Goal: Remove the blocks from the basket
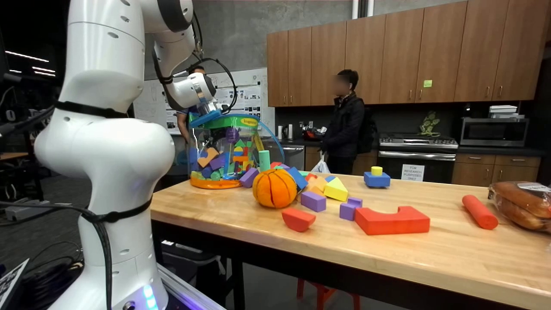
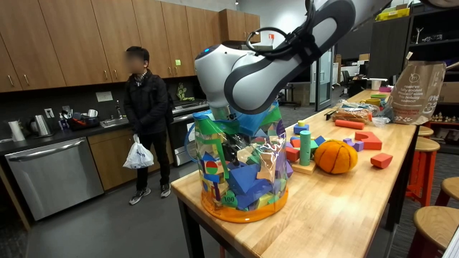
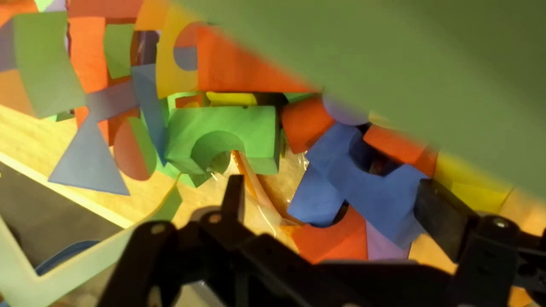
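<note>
Black two-finger gripper (image 3: 337, 207), bottom of wrist view, jaws apart. Blue notched foam-looking block (image 3: 371, 192), right of centre, could slip if crowding skews closure.

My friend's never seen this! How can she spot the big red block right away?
Find the long wooden table, then the orange ball on it. In an exterior view, the big red block lies flat to the ball's right, beside a purple block. Unlike the small red block and the red roll, it has a curved scoop out of one side.
</note>
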Tool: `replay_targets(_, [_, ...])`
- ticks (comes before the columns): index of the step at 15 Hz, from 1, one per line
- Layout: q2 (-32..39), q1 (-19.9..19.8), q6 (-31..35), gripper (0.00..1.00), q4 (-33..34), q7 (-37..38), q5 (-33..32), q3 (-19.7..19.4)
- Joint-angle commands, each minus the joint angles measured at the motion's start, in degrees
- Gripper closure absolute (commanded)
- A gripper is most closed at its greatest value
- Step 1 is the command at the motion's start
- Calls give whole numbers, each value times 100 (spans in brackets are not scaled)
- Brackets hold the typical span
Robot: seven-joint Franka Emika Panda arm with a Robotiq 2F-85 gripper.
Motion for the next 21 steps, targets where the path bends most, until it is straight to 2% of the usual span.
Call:
replay_targets(1, [-241,89,-115,0,-241,0,273,-113])
replay_targets(3, [-316,73,-34,0,-337,130,279,-143])
replay_targets(7, [-874,99,472,0,-786,1166,-565,-258])
replay_targets(8, [-355,74,225,0,-298,754,-284,-195])
replay_targets(15, [-348,83,254,0,-330,795,-322,-203])
replay_targets(21, [-728,114,376,0,-354,1565,-981,-211])
